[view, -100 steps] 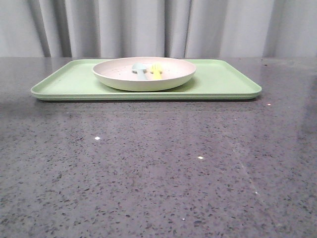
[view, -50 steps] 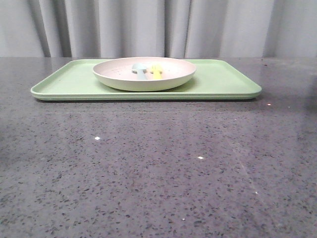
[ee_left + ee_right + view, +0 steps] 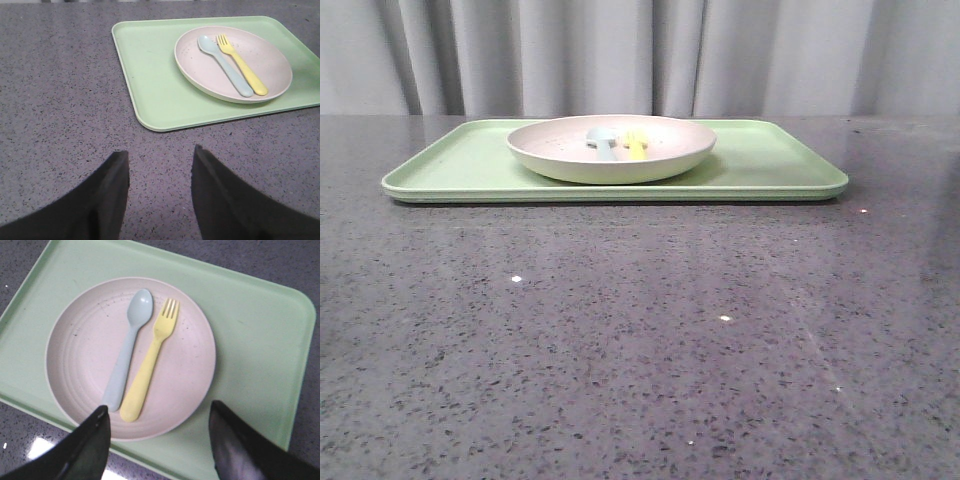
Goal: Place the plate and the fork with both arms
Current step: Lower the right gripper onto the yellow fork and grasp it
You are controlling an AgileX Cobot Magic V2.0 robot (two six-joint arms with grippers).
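The speckled pale pink plate (image 3: pixel 611 148) sits on the light-green tray (image 3: pixel 760 165) at the far middle of the table. The yellow fork (image 3: pixel 636 144) lies in the plate beside a light-blue spoon (image 3: pixel 604 143). In the left wrist view the plate (image 3: pixel 200 67), fork (image 3: pixel 243 65) and spoon (image 3: pixel 226 66) lie well beyond my open, empty left gripper (image 3: pixel 160 155), which is over bare table. In the right wrist view my open, empty right gripper (image 3: pixel 159 410) hovers above the plate (image 3: pixel 80 350), near the fork's (image 3: pixel 149 362) handle end. Neither gripper shows in the front view.
The tray (image 3: pixel 150 75) has a raised rim and takes up the far middle of the dark speckled stone table (image 3: pixel 640 340). A grey curtain (image 3: pixel 640 55) hangs behind the table. The light-blue spoon (image 3: pixel 127 350) lies parallel to the fork, close on its side.
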